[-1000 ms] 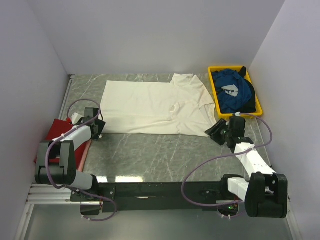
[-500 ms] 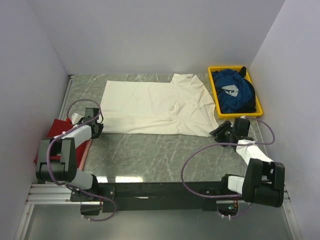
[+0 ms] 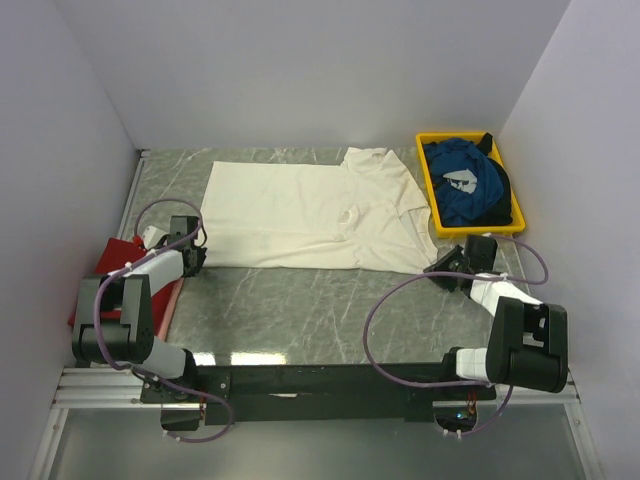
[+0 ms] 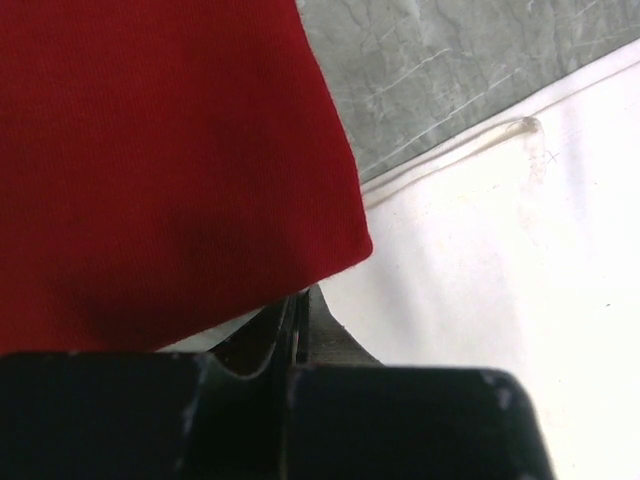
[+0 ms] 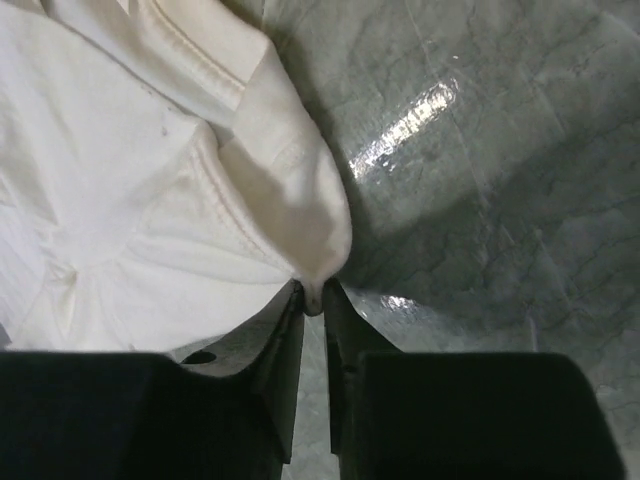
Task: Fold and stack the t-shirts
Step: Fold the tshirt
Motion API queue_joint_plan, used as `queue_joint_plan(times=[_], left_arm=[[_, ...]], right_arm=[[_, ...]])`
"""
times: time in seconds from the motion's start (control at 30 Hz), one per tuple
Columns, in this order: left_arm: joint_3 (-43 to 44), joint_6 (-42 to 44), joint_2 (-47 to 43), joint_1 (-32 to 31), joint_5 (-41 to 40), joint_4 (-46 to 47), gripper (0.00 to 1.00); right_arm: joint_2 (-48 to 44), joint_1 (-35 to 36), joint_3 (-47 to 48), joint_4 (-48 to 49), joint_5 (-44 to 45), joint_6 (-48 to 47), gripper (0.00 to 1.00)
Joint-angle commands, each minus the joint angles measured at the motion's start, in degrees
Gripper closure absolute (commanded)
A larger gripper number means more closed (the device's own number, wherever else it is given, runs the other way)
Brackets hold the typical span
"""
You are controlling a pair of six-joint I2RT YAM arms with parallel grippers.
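The cream-white t-shirt [image 3: 310, 215] lies spread flat across the table's middle. My left gripper [image 3: 194, 262] sits low at its near-left corner. In the left wrist view that gripper [image 4: 300, 300] is shut on the white cloth [image 4: 500, 280], right where the edge of the dark red t-shirt [image 4: 170, 150] overlaps it. The red t-shirt [image 3: 118, 262] lies at the table's left edge under my left arm. My right gripper [image 3: 441, 268] is at the near-right sleeve corner, and in the right wrist view it [image 5: 313, 295] is shut on a pinched fold of white cloth [image 5: 130, 180]. A blue t-shirt [image 3: 468, 185] with a white print is bunched in the tray.
The yellow plastic tray [image 3: 428, 180] stands at the back right, close to the white shirt's right sleeve. White walls close in the grey marble table [image 3: 300, 310] on the left, back and right. Purple cables loop beside both arms.
Both grippers have gone from open to shut on the white shirt's near corners. The right arm's wrist has swung to the right; the left arm has barely moved.
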Motion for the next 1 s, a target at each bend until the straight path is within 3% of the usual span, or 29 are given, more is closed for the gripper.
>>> queue_joint_plan(times=[0.0,0.2,0.57,0.97], left_arm=[[1.7,1.3,-1.1,0.3,-2.2,-1.2,0.99],[2.8,1.4,-3.8,0.3,-3.5,-4.3,0.99],[0.1,-0.7,-10.3,0.3,-4.4,-10.0,0.99],[-7.9,-7.2,-23.4,0.3,-5.4,-18.5,0.99]], right_arm=[[-0.7,-0.7,3.2,0.4,3.3,0.5,0.83],[-4.9,-2.2,6.2,-5.1,4.1,-0.7,0.99],[-14.1,-7.7,3.3,-12.4,0.1,-2.9,1.0],[-27.0,-14.6,-1.8,-22.6,-5.6,-3.4,1.0]])
